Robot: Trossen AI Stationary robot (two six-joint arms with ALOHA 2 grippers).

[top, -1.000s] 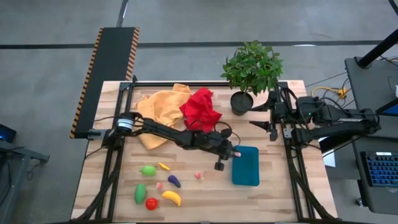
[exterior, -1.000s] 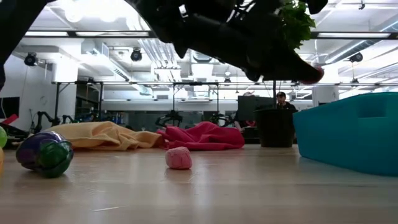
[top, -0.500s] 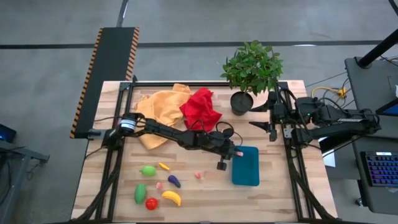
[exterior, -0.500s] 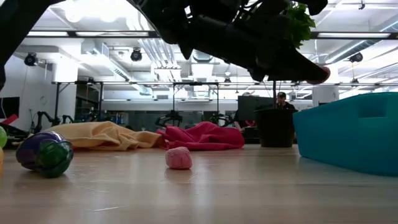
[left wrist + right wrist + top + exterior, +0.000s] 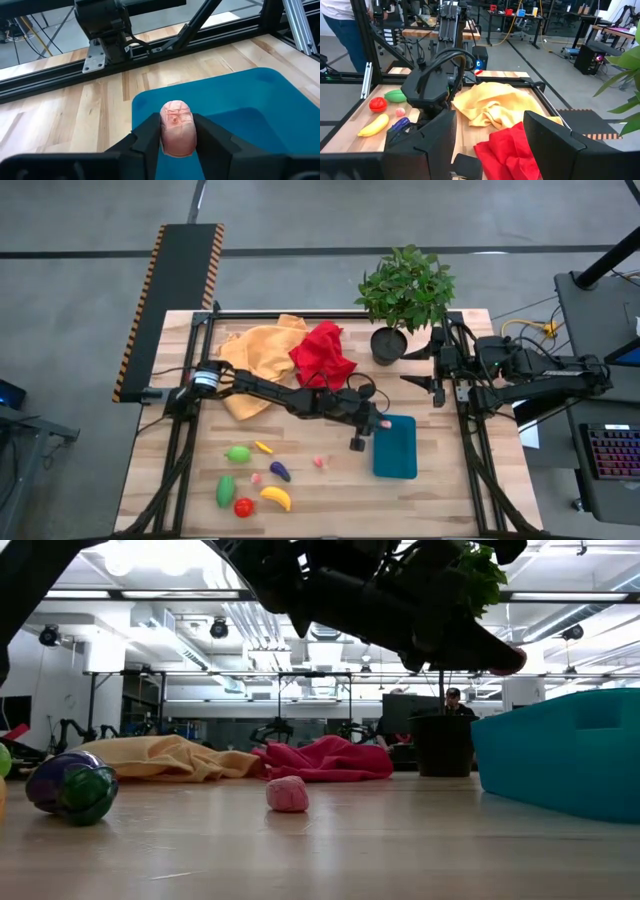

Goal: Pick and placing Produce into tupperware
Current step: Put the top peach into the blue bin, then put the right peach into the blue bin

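Observation:
My left gripper (image 5: 381,424) reaches across the table to the left edge of the teal tupperware (image 5: 395,446), starting to open around a small pink piece (image 5: 177,127) that hangs above the container's floor (image 5: 235,120). The rest of the produce lies near the front left: a green piece (image 5: 238,453), another green piece (image 5: 226,491), a red tomato (image 5: 243,507), a yellow banana (image 5: 276,498), a purple eggplant (image 5: 280,471) and pink bits (image 5: 320,462). My right gripper (image 5: 437,392) waits open at the far right by the plant pot. My left gripper has the pink piece (image 5: 176,131) between its two fingers (image 5: 150,135), one on each side. The piece is lifted clear and sticks out past the fingertips, above the tupperware's left part.
A potted plant (image 5: 403,295) stands at the far edge. A red cloth (image 5: 323,356) and an orange-yellow cloth (image 5: 262,356) lie crumpled behind the left arm. Bare wood lies between the produce and the tupperware.
My left gripper has barely moved, with the pink piece still over the tupperware's edge. Its fingers have begun to open around it.

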